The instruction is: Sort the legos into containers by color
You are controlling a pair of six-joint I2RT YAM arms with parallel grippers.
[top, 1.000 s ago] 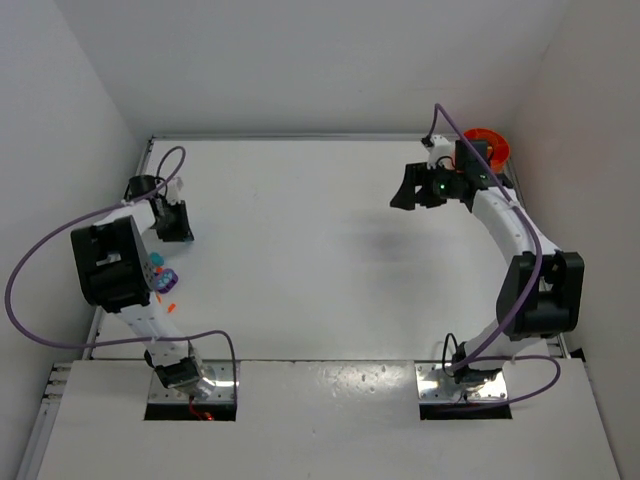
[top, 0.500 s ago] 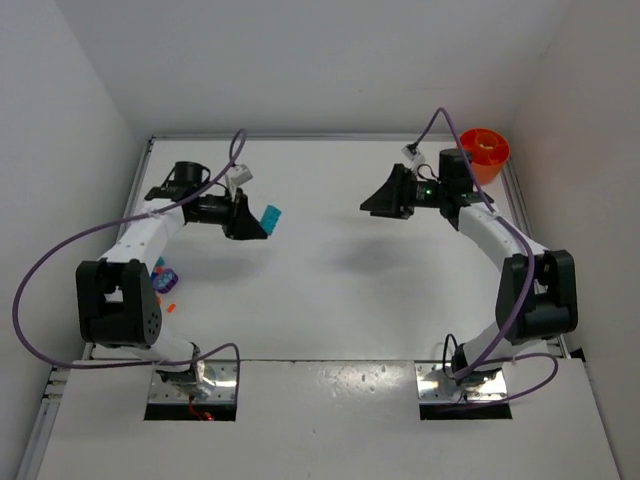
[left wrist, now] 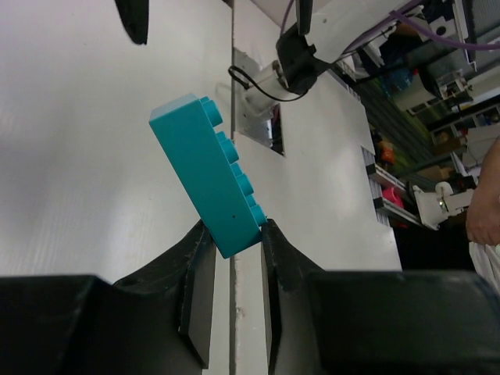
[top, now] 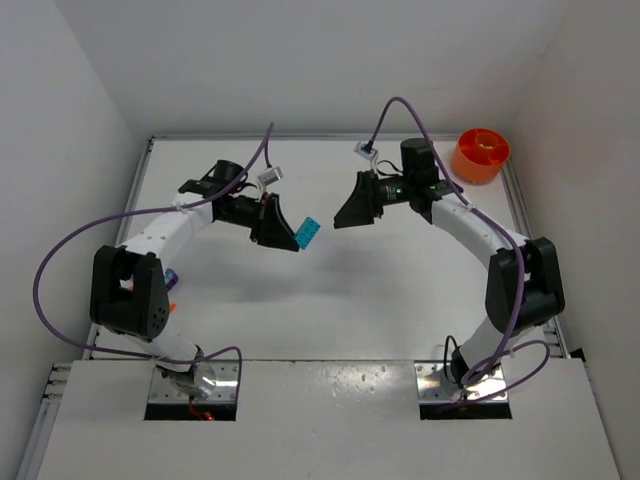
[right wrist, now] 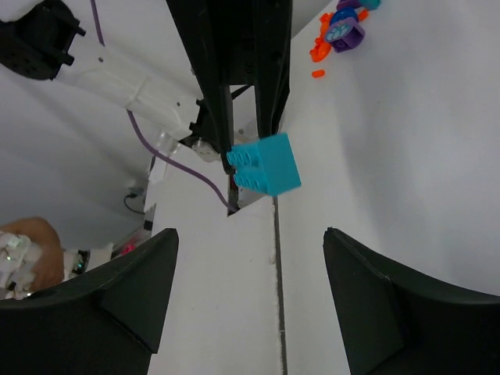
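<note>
The left fingers are pinched narrow on the lower end of a cyan lego, which sticks out beyond the tips, tilted, above the bench near its middle. The left wrist view shows both pads pressed against the brick, its studs facing right. A second ago this arm was folded back at the left edge beside the pile of legos and no brick showed in its grip. Half a second ago it was partway out with the cyan lego. Now it reaches further toward the centre. The right fingers stand wide with nothing between them, pointing at the brick from just beside it. From the right wrist, the brick hangs framed between the two spread fingers, with the pile on the bench behind it. A second ago that arm was at the far right corner, partly covering the orange tub. It has since swung left, so the tub is in full view, close beside the right arm. The pile is partly hidden by the left arm.
</note>
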